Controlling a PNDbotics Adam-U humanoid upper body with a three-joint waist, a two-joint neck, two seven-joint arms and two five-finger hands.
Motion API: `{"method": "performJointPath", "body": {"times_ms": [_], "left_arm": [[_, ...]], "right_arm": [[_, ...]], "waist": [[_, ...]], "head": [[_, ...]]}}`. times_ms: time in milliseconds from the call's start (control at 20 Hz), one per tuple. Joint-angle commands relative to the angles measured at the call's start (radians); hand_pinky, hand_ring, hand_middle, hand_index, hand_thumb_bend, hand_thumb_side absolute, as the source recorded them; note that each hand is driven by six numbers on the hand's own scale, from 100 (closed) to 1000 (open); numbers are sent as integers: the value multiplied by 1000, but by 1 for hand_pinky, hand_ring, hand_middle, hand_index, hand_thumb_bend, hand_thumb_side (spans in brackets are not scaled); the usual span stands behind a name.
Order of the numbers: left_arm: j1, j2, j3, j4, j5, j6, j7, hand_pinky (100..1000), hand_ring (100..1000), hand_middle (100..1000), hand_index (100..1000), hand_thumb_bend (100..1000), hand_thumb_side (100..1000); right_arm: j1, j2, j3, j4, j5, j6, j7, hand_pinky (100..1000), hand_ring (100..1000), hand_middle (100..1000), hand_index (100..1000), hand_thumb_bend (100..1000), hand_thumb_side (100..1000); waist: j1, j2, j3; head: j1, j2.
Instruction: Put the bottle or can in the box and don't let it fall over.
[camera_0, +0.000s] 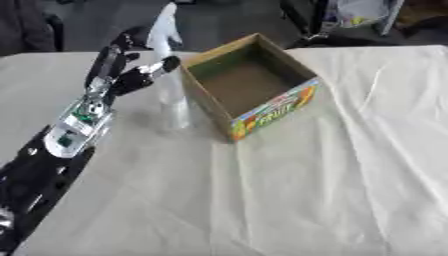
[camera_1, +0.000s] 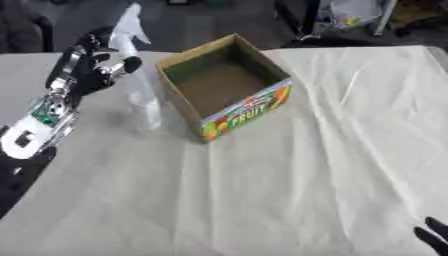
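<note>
In the left eye view, the left hand is open beside the neck of an upright clear spray bottle, which is standing on the cloth-covered surface just beside the open cardboard box. In the right eye view, dark fingertips of the right hand are showing at the lower right corner; I cannot tell how open it is.

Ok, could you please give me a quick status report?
Left hand open by spray bottle, upright on table beside box. Right hand idle, lower right corner. Box empty, path clear.
</note>
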Motion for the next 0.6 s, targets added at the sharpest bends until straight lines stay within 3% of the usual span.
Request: {"method": "performJointPath", "body": {"times_ms": [50, 600], "left_arm": [[-32, 44, -1, 19, -8, -5, 4, 925, 1000, 668, 923, 857, 483], [-85, 61, -15, 76, 5, -22, 10, 925, 1000, 669, 923, 859, 488]], "right_arm": [[0, 1, 2, -11, 4, -1, 2, 758, 1000, 1000, 1000, 100, 470], [-4, 1, 5, -8, 5, 1, 6, 758, 1000, 1000, 1000, 100, 470]], "waist": [[-1, -9, -4], [1, -8, -15]], "head": [[4, -3], [6, 2]]}}
